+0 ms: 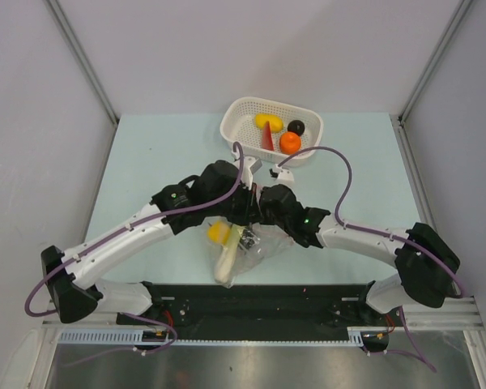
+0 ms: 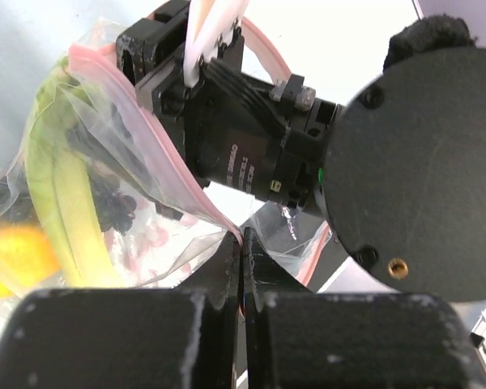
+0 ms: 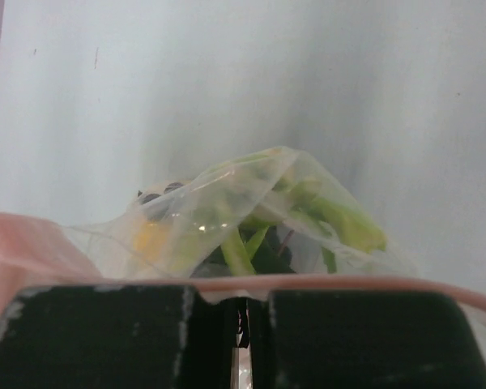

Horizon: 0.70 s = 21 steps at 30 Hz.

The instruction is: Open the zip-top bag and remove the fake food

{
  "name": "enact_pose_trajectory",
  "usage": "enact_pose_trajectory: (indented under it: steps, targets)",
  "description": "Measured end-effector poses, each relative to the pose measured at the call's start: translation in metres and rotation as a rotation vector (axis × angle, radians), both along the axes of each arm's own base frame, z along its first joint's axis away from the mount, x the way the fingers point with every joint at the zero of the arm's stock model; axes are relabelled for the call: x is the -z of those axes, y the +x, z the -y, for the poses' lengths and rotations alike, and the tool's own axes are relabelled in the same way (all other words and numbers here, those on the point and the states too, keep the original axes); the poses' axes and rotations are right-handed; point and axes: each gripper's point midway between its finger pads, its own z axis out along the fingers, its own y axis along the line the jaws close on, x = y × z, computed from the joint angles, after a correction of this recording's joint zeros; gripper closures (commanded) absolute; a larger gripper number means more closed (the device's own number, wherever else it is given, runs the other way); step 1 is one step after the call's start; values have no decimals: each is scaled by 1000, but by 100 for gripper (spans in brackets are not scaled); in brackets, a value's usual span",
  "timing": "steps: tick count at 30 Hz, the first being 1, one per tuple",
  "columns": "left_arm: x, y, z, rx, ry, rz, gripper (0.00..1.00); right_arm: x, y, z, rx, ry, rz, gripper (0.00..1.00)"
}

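Right, both arms meet mid-frame in the top view: the left gripper point(image 2: 241, 259) is pressed together on the pink zip strip point(image 3: 28, 243) of the zip-top bag point(image 1: 257, 241), and the right gripper point(image 3: 241, 320) pinches that strip too. Fake food point(image 1: 219, 233) sits inside the bag at lower centre; more pieces lie in the white basket point(image 1: 236, 121) up top.

Clear crinkly zip-top bag point(image 1: 263, 241), pink zip strip point(image 3: 348, 282) (yellow plastic lemon point(image 1: 219, 232) and green-white stalk point(image 1: 227, 261) showing through); at twelve o'clock a white perforated plastic basket point(image 1: 269, 100) on the pale mint surface point(image 1: 162, 154).
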Motion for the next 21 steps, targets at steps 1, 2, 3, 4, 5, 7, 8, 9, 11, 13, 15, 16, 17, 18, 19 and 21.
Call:
enact_pose_trajectory:
  steps: [1, 2, 3, 4, 5, 7, 8, 9, 11, 13, 15, 16, 17, 18, 19, 21]
  targets:
    - [0, -1, 0, 1, 0, -1, 99, 0, -2, -1, -14, -10, 8, 100]
    - [0, -1, 0, 2, -1, -2, 100, -1, -4, -2, -30, -20, 17, 100]
    - [0, -1, 0, 2, 0, -3, 100, -2, -7, -4, -43, -27, 24, 100]
    - [0, -2, 0, 1, 1, -6, 100, -3, -11, -6, -63, -38, 34, 100]
    - [1, -3, 0, 0, 2, -8, 100, -4, -18, -9, -95, -49, 44, 100]
    - [2, -3, -1, -6, 11, -8, 100, -7, -30, -14, -140, -62, 55, 100]
    - [3, -5, -4, -7, 22, -15, 100, -7, -39, -14, -166, -81, 57, 100]
    - [3, -7, -6, -8, 27, -17, 100, -7, -45, -14, -179, -94, 59, 100]
    - [0, -13, -8, -3, 23, -24, 100, -9, -56, -13, -204, -124, 72, 100]
    - [-5, -20, -8, 11, 4, -28, 100, -14, -64, -11, -218, -136, 85, 100]
    - [-13, -27, -5, 30, -29, -34, 100, -22, -71, -7, -229, -144, 102, 100]
    - [-17, -30, -3, 36, -47, -34, 100, -27, -73, -4, -232, -144, 111, 100]
    - [-21, -32, -1, 40, -65, -33, 100, -31, -74, -2, -230, -142, 119, 100]
    - [-25, -33, 0, 43, -80, -30, 100, -35, -76, 1, -231, -142, 126, 100]
    - [-29, -34, 2, 43, -99, -27, 100, -39, -77, 3, -232, -142, 133, 100]
    - [-37, -35, 4, 40, -129, -26, 100, -42, -79, 7, -239, -153, 145, 100]
